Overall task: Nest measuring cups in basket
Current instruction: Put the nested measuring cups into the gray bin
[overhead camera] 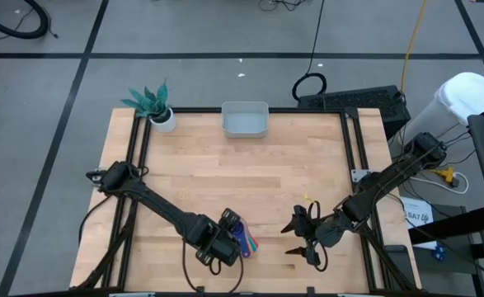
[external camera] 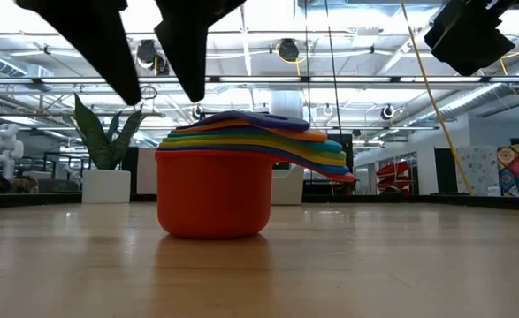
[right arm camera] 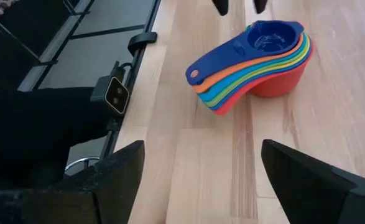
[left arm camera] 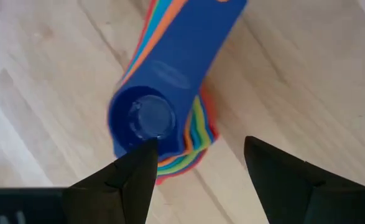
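The measuring cups (overhead camera: pixel 245 238) stand nested in one rainbow stack near the table's front edge. The red one rests on the wood and the dark blue one (left arm camera: pixel 151 115) is on top. Their handles (right arm camera: pixel 222 78) fan toward the right. My left gripper (left arm camera: pixel 198 149) hangs open just above the stack's bowls (external camera: pixel 215 190), fingers pointing steeply down and touching nothing. My right gripper (right arm camera: pixel 201 155) stands open to the right of the stack, aimed at it, nothing between its fingers. The pale basket (overhead camera: pixel 245 120) sits at the far edge.
A white pot with a teal plant (overhead camera: pixel 155 106) stands at the far left corner, left of the basket. Bare wood lies between the stack and the basket. Black frame rails (overhead camera: pixel 353 148) run along the table's sides.
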